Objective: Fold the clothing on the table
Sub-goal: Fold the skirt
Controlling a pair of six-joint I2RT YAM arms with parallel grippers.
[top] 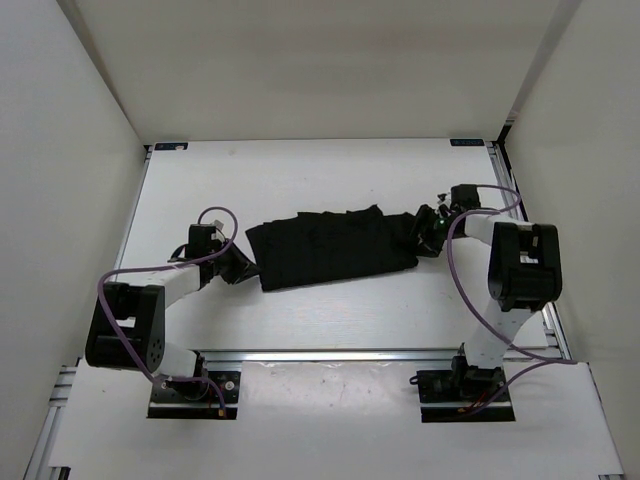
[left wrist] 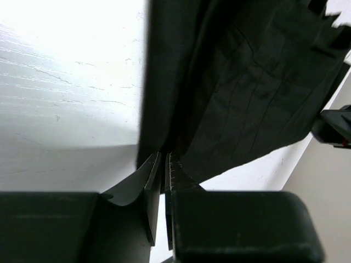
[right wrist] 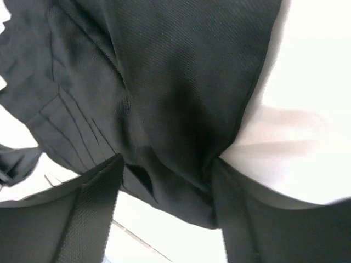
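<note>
The clothing is seen lying as a rumpled band across the middle of the table, stretched between the 2 arms. Its left end is pinched by the left gripper. In the left wrist view the fingers are pressed almost together, with a fabric edge drawn into the slit between them. At the right end, the right gripper is set astride the cloth. Its fingers are spread wide, with a bunched fold lying between them but not clamped.

The step in hand is judged to be the taking of both ends before a fold is made. For the next move, the right fingers would need to be closed on that fold with all layers caught. Both ends could then be lifted together and carried over evenly, so that the pleats are not dragged askew.

Counted: 1 clothing, 1 table, 2 arms, 2 grippers, 1 pinching cloth and 1 spread.
</note>
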